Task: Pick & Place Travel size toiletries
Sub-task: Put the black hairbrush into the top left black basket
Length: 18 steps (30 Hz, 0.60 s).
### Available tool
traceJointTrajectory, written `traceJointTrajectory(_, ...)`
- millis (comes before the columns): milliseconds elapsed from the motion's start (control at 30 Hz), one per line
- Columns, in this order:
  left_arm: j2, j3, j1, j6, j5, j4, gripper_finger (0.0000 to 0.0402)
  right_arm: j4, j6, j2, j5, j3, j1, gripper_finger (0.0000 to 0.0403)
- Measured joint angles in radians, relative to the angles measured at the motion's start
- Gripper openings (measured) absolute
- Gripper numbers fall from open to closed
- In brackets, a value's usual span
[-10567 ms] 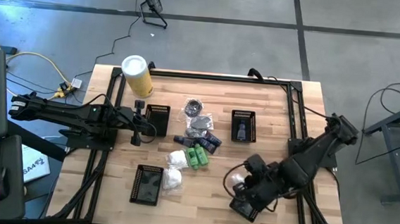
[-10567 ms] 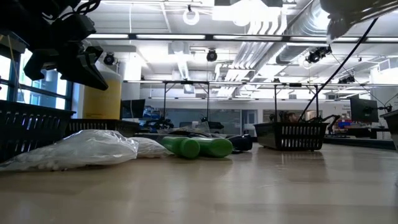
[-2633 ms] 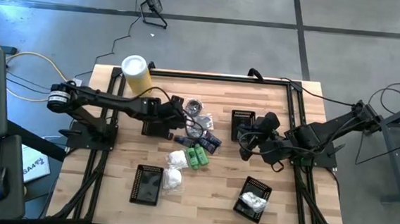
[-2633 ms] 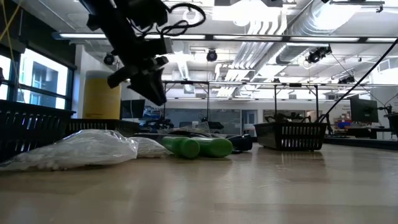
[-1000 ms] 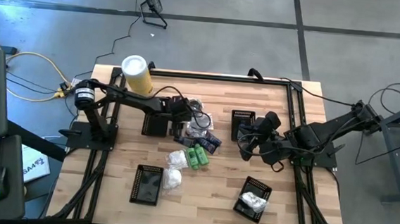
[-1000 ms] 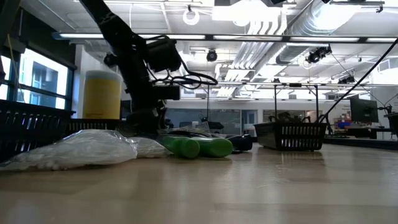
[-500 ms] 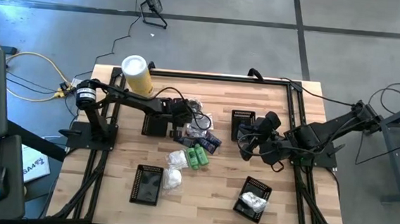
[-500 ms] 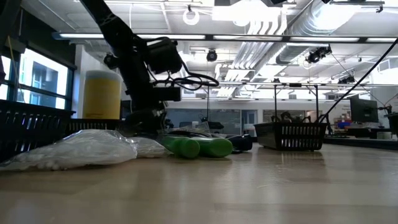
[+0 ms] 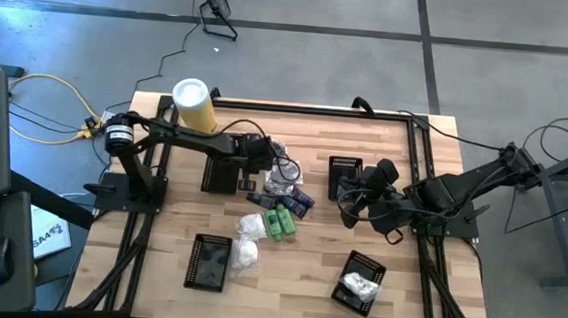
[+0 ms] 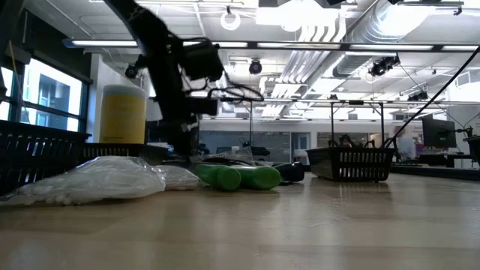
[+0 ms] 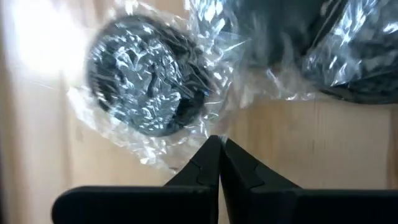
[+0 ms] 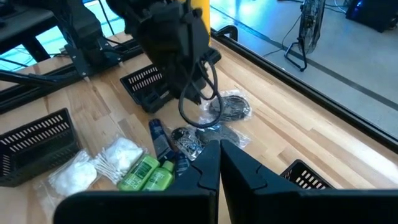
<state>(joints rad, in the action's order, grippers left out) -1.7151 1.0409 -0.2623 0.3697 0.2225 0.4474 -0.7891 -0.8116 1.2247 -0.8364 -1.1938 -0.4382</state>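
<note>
Left gripper [image 11: 219, 144] pinches a clear packet [image 11: 146, 84] in the pile

Some sorted already — a white packet [image 9: 359, 283] sits in the near-right basket [image 9: 342, 294]; green bottles [image 9: 281, 222], blue tubes and more packets wait mid-desk; left arm reaches low over the pile, jaws clenched on the wrapper's edge; right gripper [image 12: 219, 149] hovers beside the far-right basket — jaws shut, empty.

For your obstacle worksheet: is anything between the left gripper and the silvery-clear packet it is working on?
Nothing visible. The left gripper is right at the crinkled edge of the silvery-clear packet, jaws shut on the plastic wrap, with no other item between them.
</note>
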Motion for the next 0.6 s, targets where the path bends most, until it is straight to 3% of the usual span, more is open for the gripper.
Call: traceJointTrajectory(600,0.004,0.399,0.002,0.158,0.004,0.339,0.0,0.007,-0.006,0.0,-0.002,0.0,0.0,0.0004)
